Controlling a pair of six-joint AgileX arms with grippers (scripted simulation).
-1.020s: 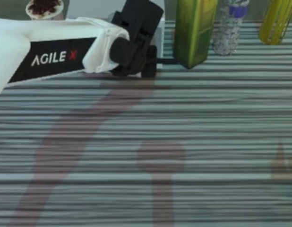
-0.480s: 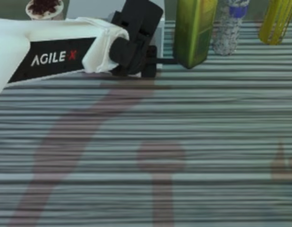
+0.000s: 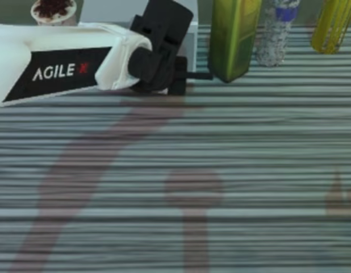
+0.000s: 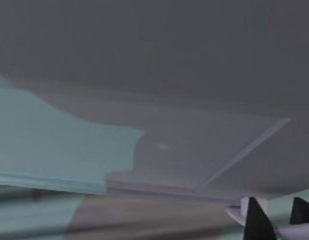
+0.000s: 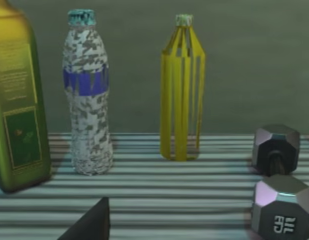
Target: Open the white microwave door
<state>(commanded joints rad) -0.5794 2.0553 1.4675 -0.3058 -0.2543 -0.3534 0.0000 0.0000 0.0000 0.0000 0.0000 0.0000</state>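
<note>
The white microwave [image 3: 107,10] stands at the table's back left, mostly covered by my left arm. My left gripper [image 3: 189,75] is in front of its right end. In the left wrist view the two dark fingertips [image 4: 254,222] hold a small white piece of the door [image 4: 243,209], so the left gripper [image 4: 277,222] is shut on it. Beyond them lies the microwave's outer surface, partly in shadow [image 4: 194,150]. The rest of the door is hidden under the arm in the top view. My right arm is out of the top view; one dark finger [image 5: 94,222] shows in its wrist view.
To the right of the microwave a green bottle [image 3: 235,37] stands close to the left gripper. Farther right are a speckled water bottle [image 3: 276,31] and a yellow bottle [image 3: 333,25]. A cup with dark contents [image 3: 53,10] is at the back left. A dumbbell [image 5: 282,207] lies near the right arm.
My left arm has shifted slightly to the left, and the gripper has followed it by a small amount. The bottles have not moved.
</note>
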